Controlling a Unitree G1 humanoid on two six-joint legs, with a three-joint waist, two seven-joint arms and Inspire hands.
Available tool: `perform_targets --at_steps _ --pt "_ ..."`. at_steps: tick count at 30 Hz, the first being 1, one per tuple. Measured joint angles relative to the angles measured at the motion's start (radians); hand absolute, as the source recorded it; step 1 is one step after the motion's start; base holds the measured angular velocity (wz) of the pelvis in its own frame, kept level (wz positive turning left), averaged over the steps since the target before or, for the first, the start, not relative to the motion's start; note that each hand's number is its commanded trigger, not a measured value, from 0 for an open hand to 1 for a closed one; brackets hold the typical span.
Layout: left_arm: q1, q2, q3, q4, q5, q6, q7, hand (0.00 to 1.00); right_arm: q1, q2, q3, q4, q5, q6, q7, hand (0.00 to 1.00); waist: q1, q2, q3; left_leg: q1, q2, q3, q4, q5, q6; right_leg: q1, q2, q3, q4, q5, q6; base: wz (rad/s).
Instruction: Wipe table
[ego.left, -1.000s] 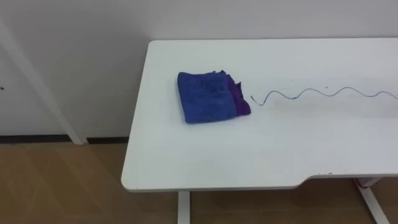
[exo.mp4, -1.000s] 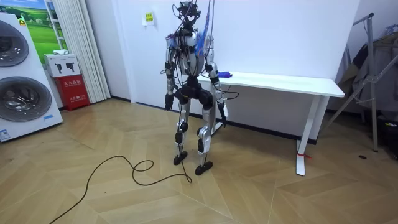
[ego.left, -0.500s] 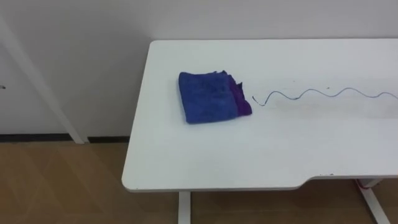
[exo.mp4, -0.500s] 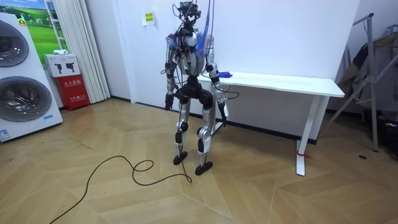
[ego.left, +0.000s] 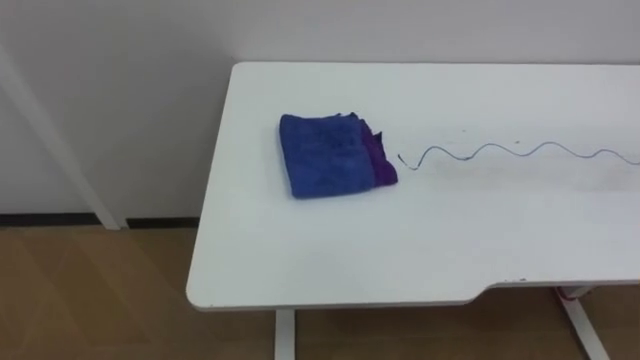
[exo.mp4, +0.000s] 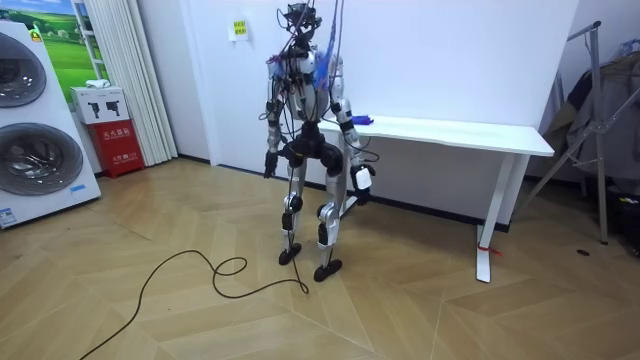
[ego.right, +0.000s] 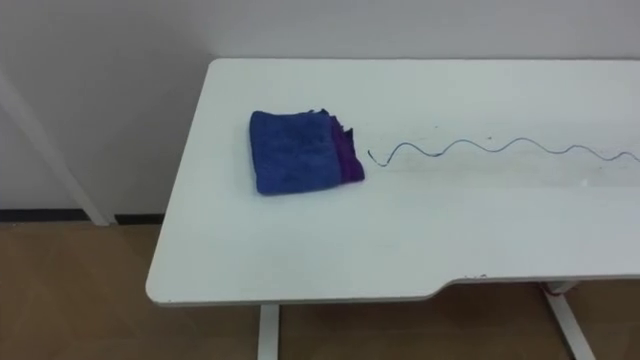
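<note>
A folded blue cloth (ego.left: 330, 155) with a purple edge lies flat near the white table's (ego.left: 420, 250) left end, just beside a wavy blue line (ego.left: 510, 153).

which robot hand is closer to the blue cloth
Right. The right robot hand hangs low beside the table end that bears the blue cloth; the left robot hand hangs on the robot's other side.

The right hand (exo.mp4: 362, 178) has swung a little out from the body, toward the table (exo.mp4: 470, 131) and below its top; the head camera has turned slightly, so the whole eye view has shifted.
</note>
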Motion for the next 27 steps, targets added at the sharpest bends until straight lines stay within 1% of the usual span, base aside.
perform_targets --at_steps 2,3,4,5,6,7,8,9,11,12,13,14,15,16,17,18,20,21,22,23,24,25,27 --pt "0.011 0.02 0.058 0.0 0.002 -0.003 0.007 0.0 -0.002 -0.046 -0.086 -0.001 0.036 -0.001 -0.012 0.0 -0.008 -0.017 -0.0008 0.002 0.0 0.006 -0.001 0.0 0.0 0.0 0.0 0.0 0.002 0.0 0.0 -0.05" --pt "0.002 0.027 0.068 -0.001 0.002 -0.003 0.007 0.0 -0.006 -0.061 -0.104 0.0 0.042 -0.001 -0.017 0.0 -0.01 -0.025 -0.0023 0.004 0.0 0.007 -0.002 0.0 0.0 0.0 -0.001 0.0 0.002 0.0 0.0 -0.04" --pt "-0.002 0.045 0.077 -0.001 0.002 -0.004 0.009 0.0 -0.019 -0.096 -0.131 0.0 0.055 -0.001 -0.033 0.0 -0.017 -0.03 0.0025 0.003 0.0 0.007 -0.002 0.0 0.0 -0.001 -0.001 0.001 0.002 0.0 0.0 -0.04" --pt "-0.006 0.059 0.081 -0.001 0.002 -0.006 0.015 0.0 -0.035 -0.136 -0.15 -0.002 0.053 -0.002 -0.053 0.0 -0.023 -0.04 0.0025 0.001 0.0 0.009 -0.002 0.0 0.0 -0.003 0.0 0.001 0.003 0.0 0.0 0.0" --pt "-0.007 0.064 0.081 -0.003 0.002 -0.008 0.02 0.0 -0.046 -0.155 -0.158 -0.007 0.045 -0.002 -0.066 0.0 -0.026 -0.043 0.0015 0.0 0.0 0.009 -0.001 0.0 0.0 -0.006 0.0 0.001 0.004 0.0 0.0 -0.07" --pt "-0.006 0.068 0.081 -0.011 0.0 -0.01 0.028 0.0 -0.064 -0.187 -0.178 -0.044 0.034 -0.002 -0.091 0.0 -0.03 -0.048 0.0012 -0.004 0.001 0.014 -0.002 0.0 0.0 -0.015 0.0 0.004 0.009 0.0 -0.001 -0.1" --pt "-0.007 0.072 0.081 -0.012 0.0 -0.01 0.028 0.0 -0.079 -0.214 -0.188 -0.094 0.034 -0.007 -0.117 0.0 -0.033 -0.051 0.0026 -0.008 0.002 0.016 -0.002 0.0 0.0 -0.02 0.0 0.006 0.019 0.001 -0.001 -0.1" --pt "-0.009 0.073 0.081 -0.014 0.0 -0.012 0.028 0.0 -0.086 -0.228 -0.19 -0.112 0.034 -0.013 -0.127 0.0 -0.035 -0.054 0.0026 -0.008 0.002 0.016 -0.003 0.0 0.0 -0.022 0.0 0.006 0.019 0.001 -0.001 -0.04" --pt "-0.009 0.073 0.076 -0.025 -0.002 -0.03 0.028 0.0 -0.114 -0.265 -0.201 -0.206 0.014 -0.023 -0.178 0.0 -0.035 -0.061 0.0013 -0.01 0.002 0.016 -0.002 0.0 0.0 -0.028 0.0 0.005 0.021 0.001 -0.001 0.0" --pt "-0.008 0.073 0.074 -0.027 -0.002 -0.03 0.028 0.0 -0.121 -0.266 -0.21 -0.239 -0.009 -0.022 -0.196 0.0 -0.034 -0.066 -0.0016 -0.01 0.002 0.018 -0.001 0.001 0.0 -0.03 0.0 0.006 0.022 0.001 -0.001 -0.05" --pt "-0.006 0.073 0.07 -0.028 -0.002 -0.03 0.028 0.0 -0.131 -0.266 -0.214 -0.317 -0.046 -0.023 -0.229 0.0 -0.033 -0.064 -0.0004 -0.011 0.002 0.02 0.0 0.001 0.0 -0.033 0.001 0.008 0.022 0.001 -0.001 -0.05" --pt "-0.003 0.072 0.065 -0.034 -0.001 -0.03 0.029 0.0 -0.141 -0.266 -0.213 -0.392 -0.08 -0.025 -0.253 0.0 -0.032 -0.063 -0.0033 -0.011 0.002 0.021 0.0 0.001 0.0 -0.034 0.001 0.008 0.022 0.001 -0.001 -0.03" --pt "-0.004 0.072 0.059 -0.04 -0.001 -0.03 0.029 0.0 -0.148 -0.266 -0.213 -0.43 -0.095 -0.026 -0.263 0.0 -0.031 -0.058 -0.0074 -0.01 0.002 0.021 0.0 0.001 0.0 -0.035 0.001 0.008 0.022 0.001 -0.001 0.0" --pt "-0.002 0.072 0.053 -0.05 0.0 -0.031 0.029 0.0 -0.163 -0.266 -0.212 -0.493 -0.132 -0.03 -0.279 0.0 -0.03 -0.057 -0.0086 -0.009 0.002 0.022 0.0 0.001 0.0 -0.037 0.001 0.009 0.022 0.001 -0.001 -0.04" --pt "0.0 0.071 0.054 -0.05 -0.002 -0.031 0.029 0.0 -0.165 -0.263 -0.212 -0.568 -0.193 -0.031 -0.294 0.0 -0.024 -0.055 -0.0086 -0.009 0.002 0.025 0.001 0.001 0.0 -0.038 0.001 0.014 0.021 0.001 -0.001 -0.06" --pt "-0.001 0.071 0.053 -0.05 -0.001 -0.031 0.029 0.0 -0.165 -0.26 -0.212 -0.618 -0.222 -0.031 -0.299 0.0 -0.019 -0.053 -0.0085 -0.009 0.002 0.027 0.001 0.001 0.0 -0.04 0.001 0.015 0.021 0.001 -0.001 -0.11" --pt "0.001 0.07 0.047 -0.05 0.0 -0.031 0.028 0.0 -0.165 -0.252 -0.187 -0.823 -0.342 -0.032 -0.323 0.0 -0.007 -0.046 -0.0087 -0.02 0.002 0.034 0.001 0.001 0.0 -0.055 0.0 0.015 0.022 0.001 -0.001 -0.09" --pt "0.0 0.07 0.046 -0.05 0.0 -0.031 0.028 0.0 -0.165 -0.252 -0.178 -0.863 -0.365 -0.034 -0.329 0.0 -0.007 -0.046 -0.0078 -0.021 0.002 0.033 0.001 0.001 0.0 -0.055 0.0 0.015 0.022 0.001 -0.001 0.0" --pt "0.0 0.07 0.043 -0.05 0.0 -0.031 0.028 0.0 -0.165 -0.252 -0.165 -0.917 -0.408 -0.05 -0.339 0.0 -0.003 -0.045 -0.0076 -0.02 0.002 0.033 0.001 0.002 0.0 -0.054 0.0 0.015 0.02 0.001 -0.001 0.0" --pt "0.0 0.067 0.033 -0.052 -0.001 -0.03 0.028 0.0 -0.168 -0.252 -0.153 -0.964 -0.44 -0.054 -0.343 0.0 0.005 -0.045 -0.0072 -0.02 0.002 0.032 0.0 0.002 0.0 -0.054 0.0 0.015 0.019 0.001 -0.001 0.0" --pt "0.001 0.063 0.031 -0.056 -0.001 -0.028 0.027 0.0 -0.168 -0.252 -0.144 -0.987 -0.447 -0.054 -0.345 0.0 0.008 -0.045 -0.0069 -0.021 0.002 0.032 -0.001 0.002 0.0 -0.054 0.0 0.014 0.019 0.001 -0.001 0.0" --pt "0.011 0.054 0.025 -0.073 -0.002 -0.027 0.027 0.0 -0.168 -0.25 -0.124 -1.035 -0.469 -0.05 -0.347 0.0 0.023 -0.046 -0.0068 -0.021 0.002 0.032 -0.003 0.002 0.0 -0.055 0.0 0.014 0.02 0.001 -0.001 0.0" --pt "0.021 0.051 -0.006 -0.089 -0.01 -0.027 0.027 0.0 -0.169 -0.248 -0.076 -1.105 -0.512 -0.049 -0.352 0.0 0.03 -0.046 -0.0054 -0.021 0.002 0.031 -0.003 0.002 0.0 -0.054 0.0 0.015 0.02 0.001 -0.001 0.0"
